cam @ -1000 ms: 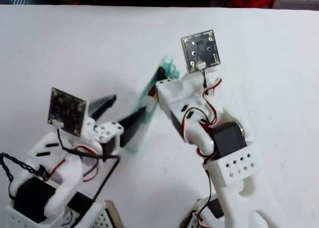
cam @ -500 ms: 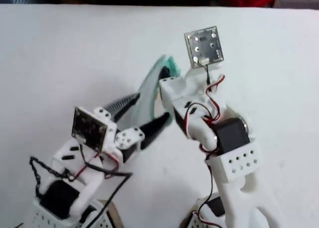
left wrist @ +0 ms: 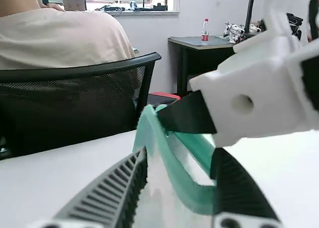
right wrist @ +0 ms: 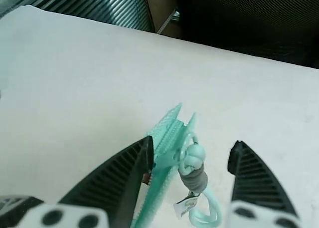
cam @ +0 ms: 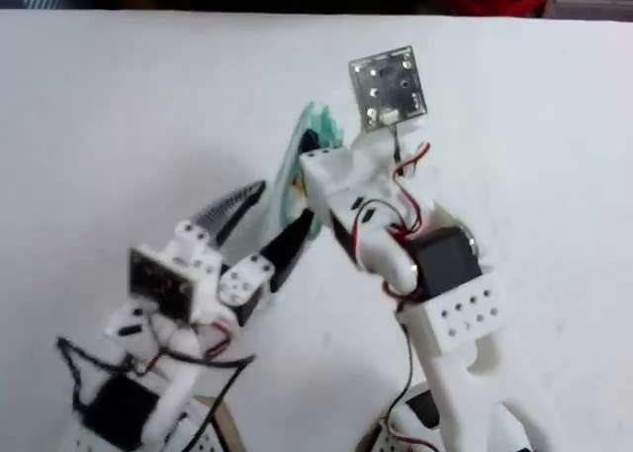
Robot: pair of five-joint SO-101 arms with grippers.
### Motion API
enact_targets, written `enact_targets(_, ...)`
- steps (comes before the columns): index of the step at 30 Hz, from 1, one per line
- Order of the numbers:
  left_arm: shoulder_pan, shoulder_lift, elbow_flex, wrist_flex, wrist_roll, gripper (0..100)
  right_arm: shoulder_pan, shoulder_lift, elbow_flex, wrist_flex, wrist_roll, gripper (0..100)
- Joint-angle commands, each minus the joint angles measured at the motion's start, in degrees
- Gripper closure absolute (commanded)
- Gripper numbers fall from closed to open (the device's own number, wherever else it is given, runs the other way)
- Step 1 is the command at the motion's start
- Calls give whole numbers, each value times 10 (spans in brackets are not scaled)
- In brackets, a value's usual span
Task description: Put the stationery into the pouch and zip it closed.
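The teal mesh pouch (cam: 293, 165) stands on its edge at the table's middle. In the high view my left gripper (cam: 287, 203) is open, one black finger on either side of the pouch's near end. The left wrist view has the pouch (left wrist: 169, 153) rising between those fingers (left wrist: 114, 198). My right gripper (right wrist: 192, 144) is open over the pouch's far end (right wrist: 167, 138), one finger against the mesh. The zipper pull (right wrist: 192, 175) with its grey cord hangs between the fingers. The right arm's black finger (left wrist: 182, 115) touches the pouch's top edge. No loose stationery is in sight.
The white table (cam: 119, 106) is bare to the left and at the back. A white gridded part (cam: 193, 437) and a wooden block (cam: 226, 427) sit by the left arm's base. Beyond the far edge stands a black mesh chair (left wrist: 75, 103).
The left arm has swung in from the left, bringing its open fingers around the pouch's near end. The right gripper has shifted slightly left with the pouch, which now stands steeper.
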Motion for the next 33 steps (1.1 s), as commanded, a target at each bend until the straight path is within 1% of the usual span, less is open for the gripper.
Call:
enact_targets(1,-44,-119,48,110,-11,808,-6,1,-8,-13,9,751)
enact_targets(3,-44,-183,47,150,-12,807,-20,2,-5,-16,24,751)
enact_targets(6,-43,-156,25,191,-10,758,-64,15,-7,-16,70,751)
enact_targets(8,-32,-142,11,220,-9,727,-81,31,-12,-20,77,751)
enact_targets(13,7,-167,-52,310,-10,725,-72,89,-64,-15,77,751)
enact_targets(18,7,-169,-127,384,-11,724,-69,160,-139,-8,77,751)
enact_targets(21,20,-169,-130,392,-13,724,-68,192,-193,31,76,751)
enact_targets(23,29,-169,-135,400,-14,724,-64,212,-228,56,55,751)
enact_targets(26,36,-169,-184,433,-47,724,-50,252,-272,68,29,751)
enact_targets(28,30,-169,-219,443,-52,724,-32,279,-294,79,25,751)
enact_targets(33,12,-169,-222,423,-54,724,-15,337,-331,89,24,751)
